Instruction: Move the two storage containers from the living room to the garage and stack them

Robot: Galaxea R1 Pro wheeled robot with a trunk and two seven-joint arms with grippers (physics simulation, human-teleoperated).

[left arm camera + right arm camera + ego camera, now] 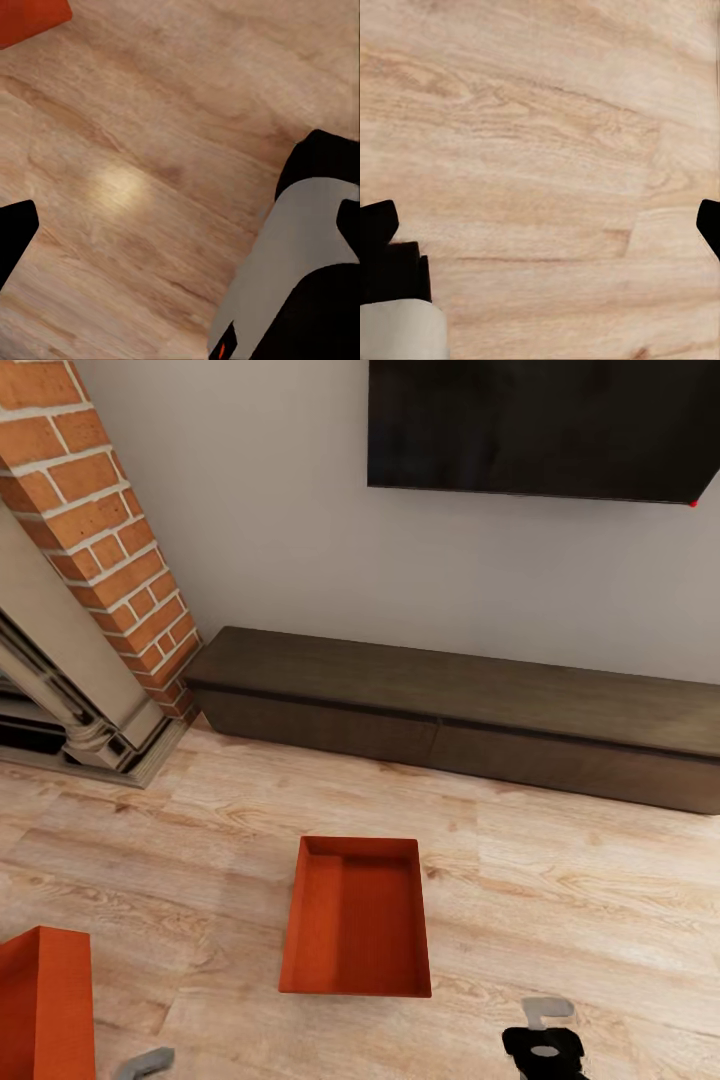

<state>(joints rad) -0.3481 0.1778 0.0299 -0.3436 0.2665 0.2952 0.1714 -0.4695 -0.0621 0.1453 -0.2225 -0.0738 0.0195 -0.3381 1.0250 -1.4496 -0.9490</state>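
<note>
Two orange-red open-top storage containers stand on the light wood-plank floor of the living room. One container (355, 915) sits in the middle, empty, just ahead of me. The other container (40, 1000) is cut off at the lower left; a corner of a container (30, 15) also shows in the left wrist view. My left gripper (145, 1063) (180, 229) hovers between the two containers, open, nothing between its fingers. My right gripper (545, 1032) (544, 225) hangs over bare planks to the right of the middle container, open and empty too.
A long low dark cabinet (470, 710) runs along the wall behind the containers, under a black TV (540, 425). A red brick fireplace (95, 530) stands at the left. Part of my own white-and-black body (300, 262) is close to the left gripper.
</note>
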